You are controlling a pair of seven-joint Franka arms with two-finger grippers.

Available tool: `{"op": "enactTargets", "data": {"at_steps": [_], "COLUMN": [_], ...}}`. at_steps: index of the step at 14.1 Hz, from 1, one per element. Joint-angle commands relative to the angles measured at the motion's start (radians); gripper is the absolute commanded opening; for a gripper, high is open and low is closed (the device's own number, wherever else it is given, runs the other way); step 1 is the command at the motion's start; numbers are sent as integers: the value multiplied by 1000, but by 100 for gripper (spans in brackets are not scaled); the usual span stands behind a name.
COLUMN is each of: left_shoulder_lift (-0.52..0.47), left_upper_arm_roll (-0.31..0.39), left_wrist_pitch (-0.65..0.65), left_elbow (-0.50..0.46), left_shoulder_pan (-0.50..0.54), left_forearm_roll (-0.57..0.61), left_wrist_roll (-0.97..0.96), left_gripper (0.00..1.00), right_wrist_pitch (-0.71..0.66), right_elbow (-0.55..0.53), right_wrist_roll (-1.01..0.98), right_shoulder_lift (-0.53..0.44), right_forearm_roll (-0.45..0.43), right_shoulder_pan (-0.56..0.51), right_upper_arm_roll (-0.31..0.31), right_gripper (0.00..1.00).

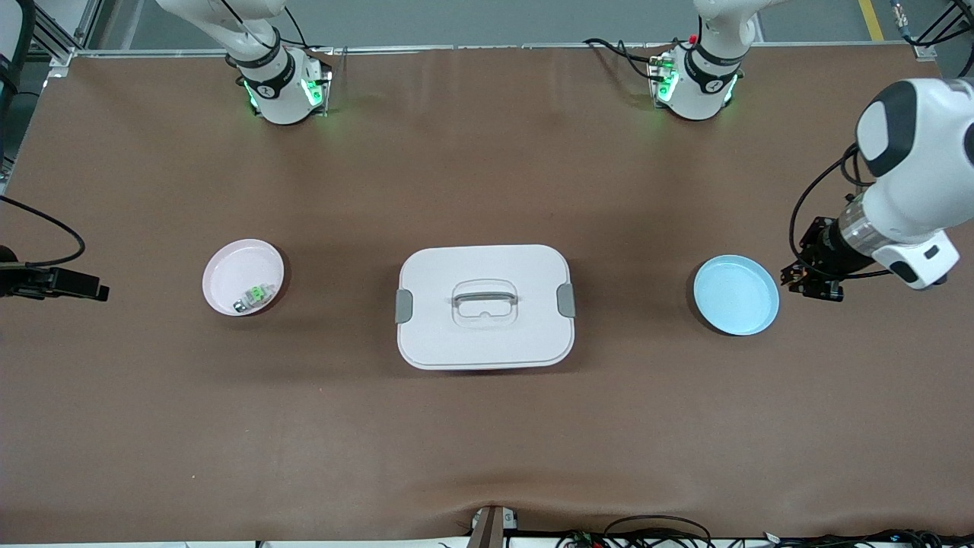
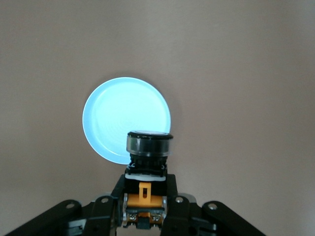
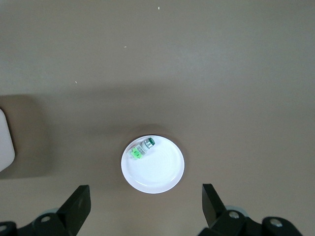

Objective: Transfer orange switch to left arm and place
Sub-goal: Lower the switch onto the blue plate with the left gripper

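My left gripper (image 1: 813, 278) is shut on the orange switch (image 2: 144, 195), a small black and orange body with a round cap. It holds the switch in the air over the table beside the blue plate (image 1: 736, 294), toward the left arm's end. In the left wrist view my left gripper (image 2: 144, 191) shows with the blue plate (image 2: 126, 119) below it. My right gripper (image 1: 80, 287) is open and empty over the table at the right arm's end; its own wrist view (image 3: 144, 191) shows its fingers wide apart. The white box (image 1: 485, 306) stands mid-table between the two plates.
A pink plate (image 1: 243, 276) toward the right arm's end holds a green-and-clear switch (image 1: 255, 295). The plate (image 3: 153, 164) and that switch (image 3: 140, 149) also show in the right wrist view, with a corner of the box (image 3: 5, 142).
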Motion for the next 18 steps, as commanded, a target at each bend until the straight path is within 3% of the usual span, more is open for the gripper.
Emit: {"op": "enactTargets", "data": {"at_steps": [1, 7, 13, 15, 18], "left_shoulder_lift": [-27, 21, 70, 93, 139], "left_upper_arm_roll": [-9, -9, -7, -7, -7], "left_wrist_pitch": [76, 183, 343, 366, 392], "left_elbow": [-102, -192, -281, -295, -312], "left_shoulder_pan": [11, 19, 46, 46, 52], "left_forearm_roll": [23, 23, 26, 73, 214], "left_wrist_roll": [-38, -60, -69, -84, -187], "left_gripper": [0, 0, 0, 0, 0], "right_wrist_pitch": [-4, -27, 60, 77, 62], "right_elbow": [-7, -28, -290, -340, -312], "right_wrist_roll": [-8, -5, -5, -3, -3], "right_shoulder_lift": [-46, -113, -272, -309, -314], "right_forearm_roll": [-13, -21, -16, -16, -27], "right_shoulder_pan": [-15, -1, -7, -6, 5], "right_upper_arm_roll": [18, 23, 21, 23, 27], "right_gripper": [100, 100, 100, 100, 100]}}
